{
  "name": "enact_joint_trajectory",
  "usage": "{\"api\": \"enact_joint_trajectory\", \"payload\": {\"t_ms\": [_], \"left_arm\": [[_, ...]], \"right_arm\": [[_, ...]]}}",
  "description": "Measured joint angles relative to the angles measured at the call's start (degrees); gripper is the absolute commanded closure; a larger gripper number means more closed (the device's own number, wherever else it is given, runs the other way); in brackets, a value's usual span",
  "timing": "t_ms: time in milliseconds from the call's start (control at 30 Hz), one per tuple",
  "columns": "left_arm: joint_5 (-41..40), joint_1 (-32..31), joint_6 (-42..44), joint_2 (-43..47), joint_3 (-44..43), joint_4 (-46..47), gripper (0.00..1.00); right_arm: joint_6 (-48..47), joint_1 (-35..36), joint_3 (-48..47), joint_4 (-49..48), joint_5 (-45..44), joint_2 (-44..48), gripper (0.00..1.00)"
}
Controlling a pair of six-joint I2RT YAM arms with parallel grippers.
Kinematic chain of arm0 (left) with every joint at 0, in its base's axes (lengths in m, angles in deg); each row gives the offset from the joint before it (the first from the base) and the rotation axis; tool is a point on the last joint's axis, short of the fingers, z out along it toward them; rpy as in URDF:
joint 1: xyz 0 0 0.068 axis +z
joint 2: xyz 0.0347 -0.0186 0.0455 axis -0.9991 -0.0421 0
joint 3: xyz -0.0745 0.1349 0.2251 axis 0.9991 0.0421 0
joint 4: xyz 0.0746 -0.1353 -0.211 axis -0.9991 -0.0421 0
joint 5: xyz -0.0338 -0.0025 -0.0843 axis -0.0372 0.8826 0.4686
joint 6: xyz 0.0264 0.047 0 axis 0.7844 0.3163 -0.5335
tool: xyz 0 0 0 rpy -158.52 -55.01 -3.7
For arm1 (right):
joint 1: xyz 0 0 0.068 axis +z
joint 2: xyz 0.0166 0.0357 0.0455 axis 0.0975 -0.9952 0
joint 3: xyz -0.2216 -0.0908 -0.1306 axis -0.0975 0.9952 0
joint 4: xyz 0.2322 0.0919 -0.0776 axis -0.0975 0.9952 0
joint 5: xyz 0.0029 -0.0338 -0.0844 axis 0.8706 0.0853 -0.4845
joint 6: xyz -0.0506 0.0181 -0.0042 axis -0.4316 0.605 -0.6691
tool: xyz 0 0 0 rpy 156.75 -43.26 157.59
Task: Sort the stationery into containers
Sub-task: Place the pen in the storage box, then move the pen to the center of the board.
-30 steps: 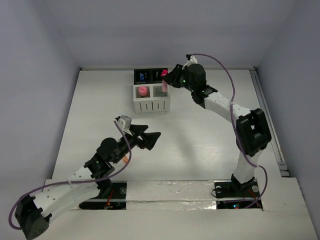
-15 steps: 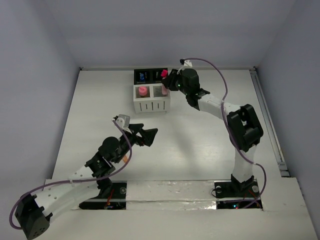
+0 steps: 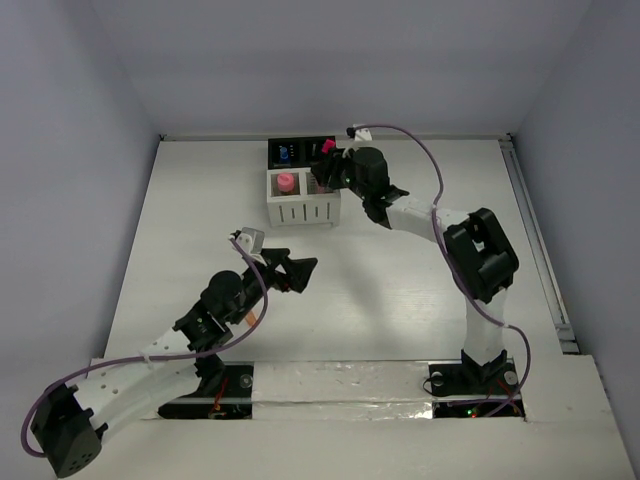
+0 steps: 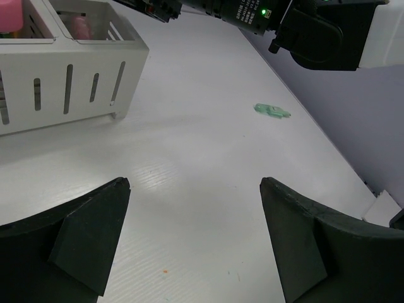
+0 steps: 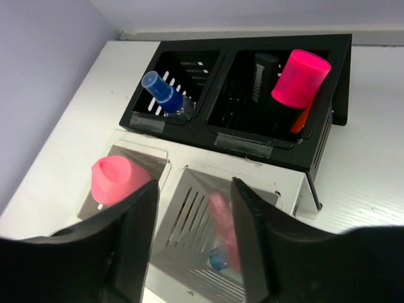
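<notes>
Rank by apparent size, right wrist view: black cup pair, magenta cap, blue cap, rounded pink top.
1. black cup pair
2. magenta cap and rounded pink top: look alike; the top sits nearer the camera, so unranked
3. blue cap

The block of four cups (image 3: 300, 212), two black behind two white, stands upright; the black cups hold a blue-capped marker (image 5: 163, 93) and a pink-capped highlighter (image 5: 300, 77), the white cups a pink-capped item (image 5: 117, 180) and a blurred pink pen (image 5: 222, 228).

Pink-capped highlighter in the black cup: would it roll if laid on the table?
Probably: its cap looks round, so the pink-capped highlighter would likely roll lying flat. It looks like stiff plastic, so it shouldn't bend. It leans in the black cup, so it probably tips easily.
</notes>
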State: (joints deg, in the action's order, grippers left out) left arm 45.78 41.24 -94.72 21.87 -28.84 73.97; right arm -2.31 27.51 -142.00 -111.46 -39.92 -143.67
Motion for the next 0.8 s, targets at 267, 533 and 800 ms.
{"api": "enact_joint_trajectory", "payload": {"t_ms": [267, 533, 800], "left_arm": [[2.10, 0.00, -1.01, -2.49, 0.00, 0.68, 0.25], [8.37, 0.09, -2.95, -8.68, -0.02, 5.68, 0.58], [16.94, 0.07, -4.28, -14.16, -0.02, 10.27, 0.72]], "right_arm": [[-1.70, 0.02, 1.44, 1.07, -0.87, 4.79, 0.55], [-0.22, -6.14, 15.28, 10.75, -9.51, 26.58, 1.00], [3.15, -26.73, 31.74, 26.64, -16.61, 34.62, 0.41]]}}
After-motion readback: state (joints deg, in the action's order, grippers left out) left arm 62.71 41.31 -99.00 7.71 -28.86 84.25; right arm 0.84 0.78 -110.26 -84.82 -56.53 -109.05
